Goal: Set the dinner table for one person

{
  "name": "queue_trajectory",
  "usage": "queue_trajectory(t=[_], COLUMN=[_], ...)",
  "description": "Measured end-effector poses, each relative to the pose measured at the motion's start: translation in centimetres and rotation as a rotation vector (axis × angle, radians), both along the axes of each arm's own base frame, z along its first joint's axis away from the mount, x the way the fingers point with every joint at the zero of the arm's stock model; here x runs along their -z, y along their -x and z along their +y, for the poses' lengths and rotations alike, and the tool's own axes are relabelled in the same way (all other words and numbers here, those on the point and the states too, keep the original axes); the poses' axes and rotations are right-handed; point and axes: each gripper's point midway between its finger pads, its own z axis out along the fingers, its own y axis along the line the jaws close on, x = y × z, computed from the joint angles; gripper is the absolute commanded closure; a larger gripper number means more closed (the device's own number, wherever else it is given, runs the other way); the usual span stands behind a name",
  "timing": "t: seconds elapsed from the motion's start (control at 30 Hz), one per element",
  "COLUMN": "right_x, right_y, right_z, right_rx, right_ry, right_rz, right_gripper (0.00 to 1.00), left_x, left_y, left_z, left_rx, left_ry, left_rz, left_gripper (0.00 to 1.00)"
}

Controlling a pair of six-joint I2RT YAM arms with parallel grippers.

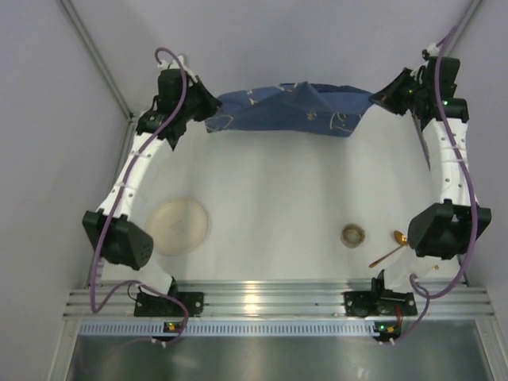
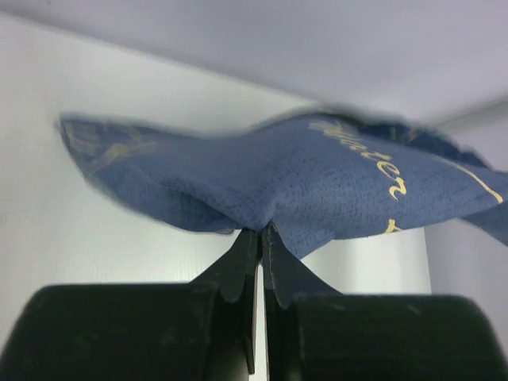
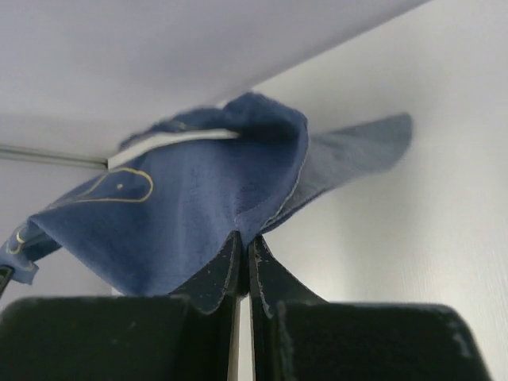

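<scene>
- Left gripper (image 2: 259, 232) is clamped on the left corner of the blue cloth (image 1: 290, 109), its jaws pressed together with fabric bunched between them.
- Right gripper (image 3: 244, 238) pinches the opposite corner the same way, so the cloth sags between the two at the far end of the worktop (image 1: 278, 190).
- We judge the step in hand to be spreading the cloth as a placemat, and no tableware sits on it yet.
- Next, we think both grippers need to draw the cloth toward the near edge together, keeping it taut. They should lower it flat between the plate (image 1: 181, 226) on the left and the small cup (image 1: 353, 235) and spoon (image 1: 389, 254) on the right.
- We see the left arm reaching far forward, its elbow folded out just beside the plate. The right arm mirrors it, its elbow just beside the spoon.
</scene>
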Motion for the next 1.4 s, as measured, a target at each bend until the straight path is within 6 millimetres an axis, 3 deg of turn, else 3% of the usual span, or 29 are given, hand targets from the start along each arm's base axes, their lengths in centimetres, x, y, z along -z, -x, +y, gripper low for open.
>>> queue_trajectory(t=[0.13, 0.23, 0.4, 0.5, 0.6, 0.67, 0.77, 0.83, 0.9, 1.0, 1.1, 1.17, 1.27, 1.33, 1.4], right_x=[3.1, 8.8, 23.6, 29.9, 32.6, 32.8, 30.7, 27.3, 21.4, 10.0, -1.6, -7.3, -11.5, -12.0, -11.3], right_y=[6.0, 10.3, 16.8, 20.8, 22.8, 22.6, 20.0, 16.7, 12.4, 6.9, 4.6, 4.3, 4.1, 3.6, 2.9], right_z=[1.9, 3.2, 2.7, 2.4, 2.6, 2.9, 3.6, 4.1, 4.8, 5.3, 4.2, 2.5, 0.0, -0.9, -0.8], right_rx=[-0.020, -0.044, -0.027, -0.024, -0.038, -0.052, -0.083, -0.111, -0.145, -0.179, -0.163, -0.123, -0.061, -0.036, -0.040], right_ry=[0.049, 0.060, 0.084, 0.089, 0.079, 0.062, 0.025, -0.002, -0.029, -0.075, -0.127, -0.172, -0.248, -0.305, -0.383], right_rz=[0.037, 0.127, 0.480, 0.690, 0.802, 0.813, 0.755, 0.651, 0.485, 0.193, -0.074, -0.195, -0.270, -0.264, -0.227], right_gripper=[1.00, 1.00, 1.00, 1.00, 1.00, 1.00, 1.00, 1.00, 1.00, 1.00, 1.00, 1.00, 1.00, 1.00, 1.00], left_x=[2.4, 6.9, 20.4, 27.1, 30.1, 30.2, 27.5, 23.1, 17.4, 6.2, -4.5, -10.4, -17.4, -19.5, -19.6], left_y=[7.6, 11.6, 16.1, 19.2, 20.5, 20.6, 18.7, 15.5, 12.3, 8.2, 6.8, 6.6, 6.7, 6.5, 5.9], left_z=[0.5, 1.5, 3.2, 4.5, 5.1, 5.1, 4.1, 3.0, 1.9, 0.8, 0.8, 1.2, 1.8, 2.0, 1.8], left_rx=[0.061, 0.069, 0.048, 0.030, 0.021, 0.024, 0.045, 0.064, 0.081, 0.098, 0.083, 0.063, 0.039, 0.033, 0.031], left_ry=[0.012, -0.001, -0.071, -0.125, -0.155, -0.154, -0.121, -0.083, -0.045, 0.013, 0.053, 0.075, 0.106, 0.124, 0.140], left_rz=[-0.008, 0.066, 0.388, 0.628, 0.761, 0.782, 0.726, 0.608, 0.466, 0.187, -0.066, -0.209, -0.375, -0.427, -0.432], left_gripper=[1.00, 1.00, 1.00, 1.00, 1.00, 1.00, 1.00, 1.00, 1.00, 1.00, 1.00, 1.00, 1.00, 1.00, 1.00])
